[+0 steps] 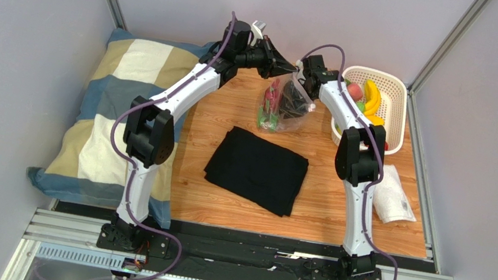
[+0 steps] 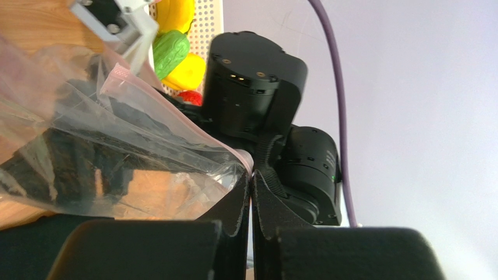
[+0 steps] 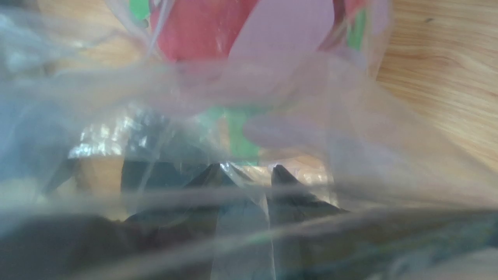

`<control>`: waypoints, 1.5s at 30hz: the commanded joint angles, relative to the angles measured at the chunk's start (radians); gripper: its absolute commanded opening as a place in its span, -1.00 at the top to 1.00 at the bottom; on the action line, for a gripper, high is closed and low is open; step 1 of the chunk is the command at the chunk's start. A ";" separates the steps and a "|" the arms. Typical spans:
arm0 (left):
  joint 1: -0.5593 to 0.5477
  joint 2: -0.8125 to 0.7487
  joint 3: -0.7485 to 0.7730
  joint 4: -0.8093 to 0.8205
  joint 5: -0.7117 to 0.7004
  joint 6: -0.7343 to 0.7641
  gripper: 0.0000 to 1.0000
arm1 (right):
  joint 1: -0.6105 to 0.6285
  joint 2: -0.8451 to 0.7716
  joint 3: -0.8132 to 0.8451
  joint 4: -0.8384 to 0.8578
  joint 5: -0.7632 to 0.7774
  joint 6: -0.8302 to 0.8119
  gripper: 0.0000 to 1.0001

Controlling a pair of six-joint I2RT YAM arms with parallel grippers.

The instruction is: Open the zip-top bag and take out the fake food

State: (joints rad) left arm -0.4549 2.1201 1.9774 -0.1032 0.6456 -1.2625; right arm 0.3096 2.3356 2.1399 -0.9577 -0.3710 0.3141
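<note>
Top view: zip-top bag [image 1: 283, 104] at the far end of the surface [image 1: 337, 212], fake food [image 1: 269, 111] inside it. Left wrist: left gripper [image 2: 252, 175] clamped on the bag's edge. Right wrist: right gripper [image 3: 248, 172] tips apart behind plastic, can't tell if it's pinching anything.
</note>
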 commanded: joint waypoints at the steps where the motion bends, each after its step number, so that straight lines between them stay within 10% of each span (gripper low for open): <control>1: -0.013 -0.040 0.049 0.053 0.026 0.008 1.00 | 0.002 0.030 -0.020 0.085 -0.068 0.013 0.16; 5: -0.010 -0.015 0.197 -0.195 0.013 0.190 0.56 | -0.001 0.027 -0.035 0.095 -0.052 0.031 0.15; 7: -0.010 -0.035 0.255 -0.373 -0.084 0.363 -0.15 | -0.001 0.022 -0.044 0.108 -0.065 0.033 0.15; 8: -0.008 -0.073 0.242 -0.400 -0.116 0.402 -0.17 | -0.003 0.024 -0.046 0.109 -0.065 0.036 0.15; 16: 0.064 -0.246 -0.199 -0.397 -0.394 0.414 0.97 | -0.013 0.018 -0.061 0.126 -0.103 0.049 0.17; 23: 0.085 0.027 -0.037 -0.497 -0.295 0.440 1.00 | -0.012 0.027 -0.075 0.155 -0.120 0.056 0.65; 45: 0.047 0.333 0.133 -0.562 -0.212 0.469 1.00 | 0.013 0.073 -0.115 0.241 -0.224 0.097 0.35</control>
State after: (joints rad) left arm -0.4004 2.4165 2.0781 -0.6392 0.4217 -0.8154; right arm 0.3023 2.3878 2.0327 -0.7712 -0.5468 0.3851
